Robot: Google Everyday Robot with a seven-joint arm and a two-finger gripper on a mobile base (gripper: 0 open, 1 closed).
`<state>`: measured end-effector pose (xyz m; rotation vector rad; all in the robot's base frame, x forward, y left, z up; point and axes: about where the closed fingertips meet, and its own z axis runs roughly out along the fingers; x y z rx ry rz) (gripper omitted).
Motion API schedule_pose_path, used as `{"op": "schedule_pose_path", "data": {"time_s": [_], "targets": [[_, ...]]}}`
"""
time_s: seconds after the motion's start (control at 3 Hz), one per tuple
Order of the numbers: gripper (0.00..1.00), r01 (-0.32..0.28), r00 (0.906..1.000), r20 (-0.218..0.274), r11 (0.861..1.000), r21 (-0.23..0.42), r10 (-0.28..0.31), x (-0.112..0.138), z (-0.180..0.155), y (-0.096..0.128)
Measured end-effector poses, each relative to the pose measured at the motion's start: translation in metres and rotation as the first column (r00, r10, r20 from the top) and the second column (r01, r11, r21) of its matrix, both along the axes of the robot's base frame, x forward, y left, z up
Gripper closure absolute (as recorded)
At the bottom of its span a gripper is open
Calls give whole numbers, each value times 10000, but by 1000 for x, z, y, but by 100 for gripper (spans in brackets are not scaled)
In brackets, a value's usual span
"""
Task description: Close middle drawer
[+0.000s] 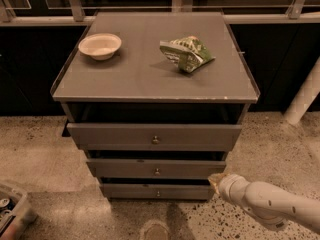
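The dark grey cabinet has three drawers. The middle drawer has a flat front with a small round knob. A dark gap shows above its front. The top drawer stands out further, with a wide dark opening above it. The bottom drawer sits below. My gripper is at the tip of the white arm that comes in from the lower right. It is at the right end of the middle drawer's front, level with its lower edge. I cannot tell whether it touches the drawer.
A white bowl and a green chip bag lie on the cabinet top. A bin with cans stands on the floor at the lower left. A white post stands at the right. A railing runs behind.
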<state>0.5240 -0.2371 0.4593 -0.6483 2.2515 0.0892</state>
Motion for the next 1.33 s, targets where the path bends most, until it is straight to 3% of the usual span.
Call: {"op": "schedule_pose_path", "data": {"time_s": [1.0,1.33], "targets": [[11,-1,10000,0,10000,1,1,0,0,0],[0,-1,10000,0,10000,1,1,0,0,0]]}}
